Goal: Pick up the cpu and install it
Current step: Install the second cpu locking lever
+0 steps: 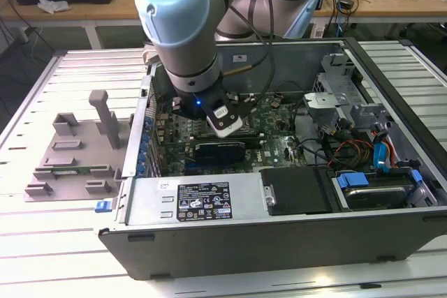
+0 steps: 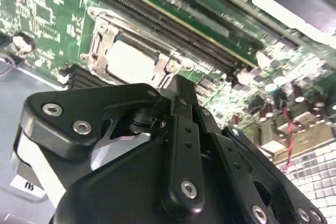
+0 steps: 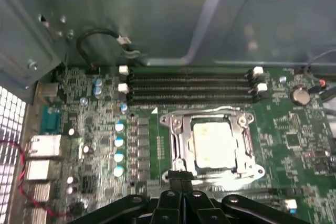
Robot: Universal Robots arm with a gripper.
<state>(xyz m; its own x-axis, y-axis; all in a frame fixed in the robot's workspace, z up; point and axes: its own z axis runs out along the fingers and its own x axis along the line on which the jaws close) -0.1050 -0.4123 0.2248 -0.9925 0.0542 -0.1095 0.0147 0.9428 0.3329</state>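
Exterior view first: your arm reaches down into the open computer case [image 1: 279, 200], which lies on its side on the slatted tabletop [image 1: 42, 242], so the motherboard [image 1: 276, 120] faces up and can be worked from above. The hand [image 1: 209, 127] hangs low over the board's middle, just above the cpu socket. On the exterior view's left, well apart from the case, sits the grey plastic tray [image 1: 73, 158], with nothing silver that you can make out in its holders. Look at the first wrist view and you find the cpu [image 3: 214, 142]: the pale silver-grey square lies flat inside the socket frame [image 3: 176, 140], whose metal bracket surrounds it on all sides, just beside the bank of memory slots [image 3: 191, 85]. It appears seated level in the socket, so judge the placing as done or nearly so. In both wrist views the hand's fingers [image 3: 181, 179] are drawn together to a narrow close with nothing between them; the tips point at the near edge of the socket frame, very close to it, though you cannot tell whether they touch the metal. The second wrist view shows the same chip [image 2: 131, 61] beyond the black linkage of the hand [image 2: 176, 90], bright and clear of the fingers. Whether the socket's retention lever is latched is not plain from these angles.
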